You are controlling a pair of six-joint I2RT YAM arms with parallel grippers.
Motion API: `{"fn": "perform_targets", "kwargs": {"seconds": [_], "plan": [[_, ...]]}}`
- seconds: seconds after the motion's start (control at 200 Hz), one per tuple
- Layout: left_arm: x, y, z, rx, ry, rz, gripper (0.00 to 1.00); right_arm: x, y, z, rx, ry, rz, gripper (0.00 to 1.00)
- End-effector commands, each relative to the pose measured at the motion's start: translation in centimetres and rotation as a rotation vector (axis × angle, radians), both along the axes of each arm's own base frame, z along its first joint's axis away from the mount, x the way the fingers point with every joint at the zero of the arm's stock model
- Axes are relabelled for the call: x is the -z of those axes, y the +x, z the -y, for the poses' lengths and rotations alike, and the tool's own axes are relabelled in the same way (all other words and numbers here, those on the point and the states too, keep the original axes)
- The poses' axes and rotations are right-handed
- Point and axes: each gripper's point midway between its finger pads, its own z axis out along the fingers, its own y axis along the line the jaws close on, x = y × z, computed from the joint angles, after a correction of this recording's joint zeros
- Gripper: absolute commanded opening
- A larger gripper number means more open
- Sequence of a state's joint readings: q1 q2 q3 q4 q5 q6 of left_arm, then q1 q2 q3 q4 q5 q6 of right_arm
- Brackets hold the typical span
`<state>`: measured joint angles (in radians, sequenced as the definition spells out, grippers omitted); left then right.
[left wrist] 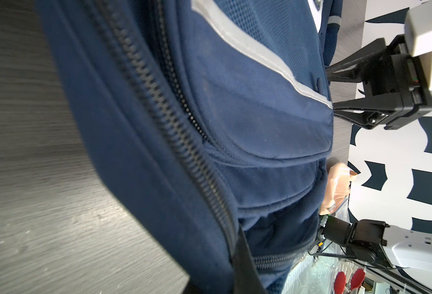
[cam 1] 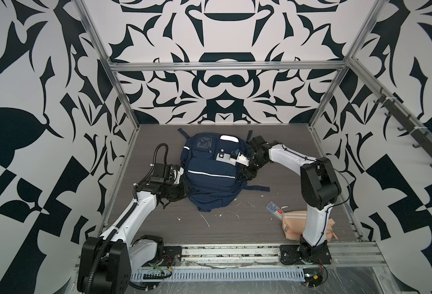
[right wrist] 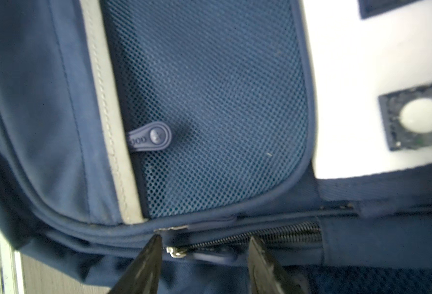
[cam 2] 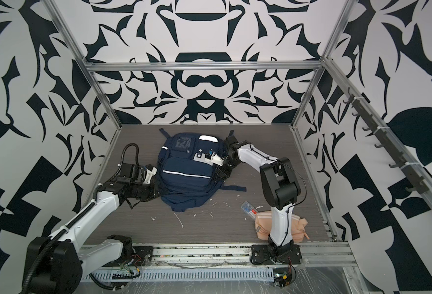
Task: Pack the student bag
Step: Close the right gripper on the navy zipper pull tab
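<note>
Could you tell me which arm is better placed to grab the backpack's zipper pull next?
The right. The right end effector is open, its jaws either side of the zipper pull on the backpack. The left end effector is shut at the backpack's opposite side, away from that pull.

Student bag (cam 1: 209,178): navy-blue backpack, white reflective stripe, lying front-up on table (cam 1: 235,229), top toward 6 o'clock; one strap trailing toward 3 o'clock.
</note>
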<state>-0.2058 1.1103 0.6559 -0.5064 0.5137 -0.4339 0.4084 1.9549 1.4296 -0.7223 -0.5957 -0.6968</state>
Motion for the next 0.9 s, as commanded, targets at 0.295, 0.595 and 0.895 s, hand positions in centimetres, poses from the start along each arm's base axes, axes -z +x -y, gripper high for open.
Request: {"fn": "perform_targets", "kwargs": {"seconds": [0.295, 0.595, 0.895], "plan": [[-2.1, 0.4, 0.9, 0.015, -0.065, 0.019, 0.00, 1.9, -2.9, 0.6, 0.002, -0.035, -0.071, 0.54], [-2.4, 1.3, 1.0, 0.008, -0.063, 0.021, 0.00, 1.7, -5.2, 0.9, -0.022, -0.068, -0.066, 0.42], [-2.4, 1.7, 1.1, -0.010, -0.078, 0.031, 0.00, 0.9, -7.1, 1.0, -0.067, -0.102, -0.063, 0.39]]}}
